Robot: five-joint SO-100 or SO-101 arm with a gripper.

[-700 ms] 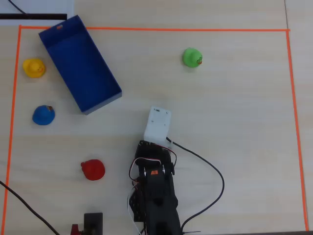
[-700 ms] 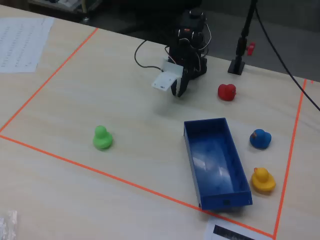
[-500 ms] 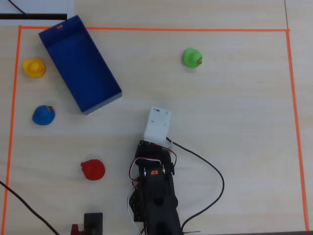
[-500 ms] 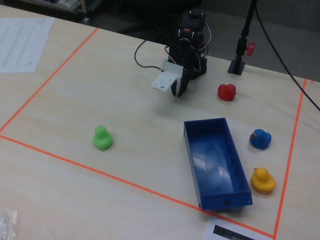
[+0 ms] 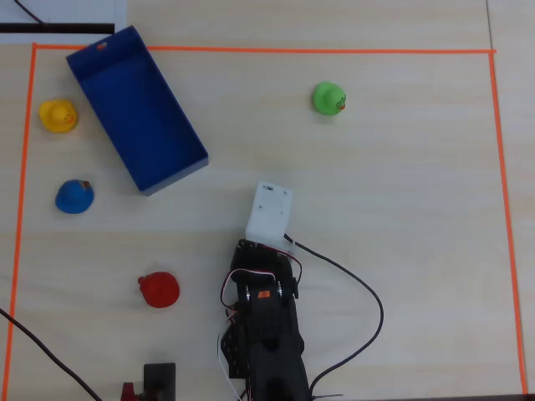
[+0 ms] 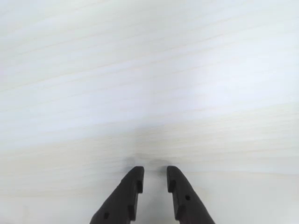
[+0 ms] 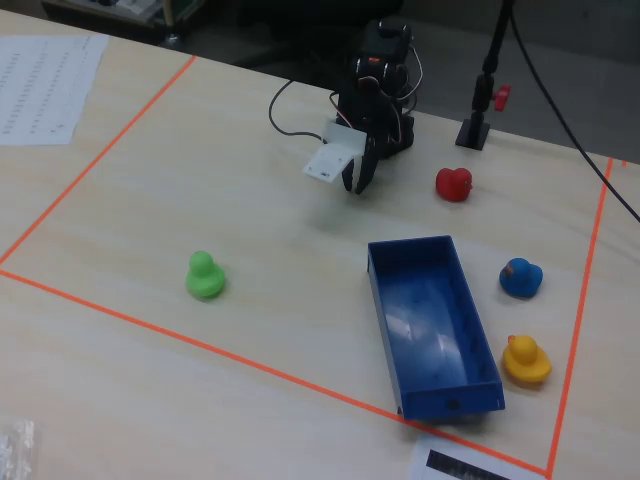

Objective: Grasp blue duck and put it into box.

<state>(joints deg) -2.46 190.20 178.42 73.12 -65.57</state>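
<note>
The blue duck [image 5: 74, 196] sits on the table at the left in the overhead view, below the yellow duck; in the fixed view it [image 7: 521, 277] lies just right of the box. The box [image 5: 138, 117] is a dark-blue open tray lying at a slant at the upper left, and it is empty in the fixed view [image 7: 430, 320]. My gripper [image 6: 155, 171] hangs over bare table near the arm's base, far from the blue duck. Its jaws stand a narrow gap apart with nothing between them. In the overhead view the white wrist block [image 5: 269, 209] hides the fingers.
A yellow duck [image 5: 58, 115], a red duck [image 5: 159, 289] and a green duck [image 5: 328, 98] stand on the table. Orange tape [image 5: 267, 51] frames the work area. A black stand [image 5: 159, 380] and cables lie beside the arm's base.
</note>
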